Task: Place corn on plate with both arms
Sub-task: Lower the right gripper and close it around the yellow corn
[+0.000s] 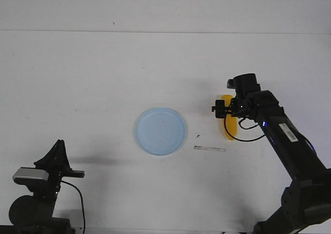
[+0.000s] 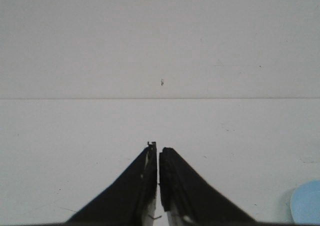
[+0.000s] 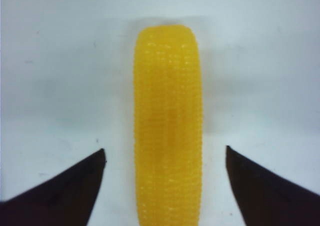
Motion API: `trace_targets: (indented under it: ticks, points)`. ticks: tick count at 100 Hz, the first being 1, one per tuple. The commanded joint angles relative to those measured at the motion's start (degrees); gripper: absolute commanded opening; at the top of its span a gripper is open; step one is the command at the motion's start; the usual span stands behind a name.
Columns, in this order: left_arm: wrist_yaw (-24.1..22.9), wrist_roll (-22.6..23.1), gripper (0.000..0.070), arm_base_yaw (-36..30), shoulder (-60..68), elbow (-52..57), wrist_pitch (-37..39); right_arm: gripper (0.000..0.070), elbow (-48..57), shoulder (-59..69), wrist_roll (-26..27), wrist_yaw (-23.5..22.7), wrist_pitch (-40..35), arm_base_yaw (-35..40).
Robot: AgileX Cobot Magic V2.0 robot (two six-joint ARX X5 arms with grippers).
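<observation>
The yellow corn point(image 1: 230, 127) lies on the white table at the right, partly hidden under my right arm. In the right wrist view the corn point(image 3: 168, 126) runs lengthwise between the two black fingers, with a gap on each side. My right gripper point(image 3: 165, 156) is open and hangs over it; in the front view the right gripper point(image 1: 226, 111) is above the cob. The pale blue plate point(image 1: 161, 131) sits empty at the table's middle; its rim also shows in the left wrist view point(image 2: 306, 202). My left gripper point(image 2: 158, 150) is shut and empty, at the near left point(image 1: 58, 147).
A thin grey strip point(image 1: 209, 149) lies on the table between the plate and the corn. A small dark speck point(image 1: 197, 136) lies near it. The table's far edge meets a white wall at the back.
</observation>
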Motion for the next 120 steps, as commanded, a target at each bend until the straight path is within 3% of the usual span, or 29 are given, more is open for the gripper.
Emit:
trace_targets:
  ticks: [1,58,75,93,120]
  points:
    - [-0.3,0.5,0.0001,0.0,-0.1,0.5,0.7,0.0596,1.2,1.5,0.6,0.1,1.0,0.3]
    - [-0.3,0.5,0.0001,0.0,-0.1,0.5,0.7,0.0588,1.2,8.4,0.0,1.3,3.8,0.3]
    - [-0.3,0.5,0.0001,0.0,-0.1,0.5,0.7,0.0489,1.2,9.7,0.0,2.3,3.1,0.3]
    - [-0.3,0.5,0.0001,0.0,-0.1,0.5,0.7,0.0308,1.2,9.7,0.0,3.0,3.5,0.4]
    - [-0.3,0.5,0.0001,0.0,-0.1,0.5,0.7,0.0306,4.3,7.5,0.2,2.7,2.8,0.9]
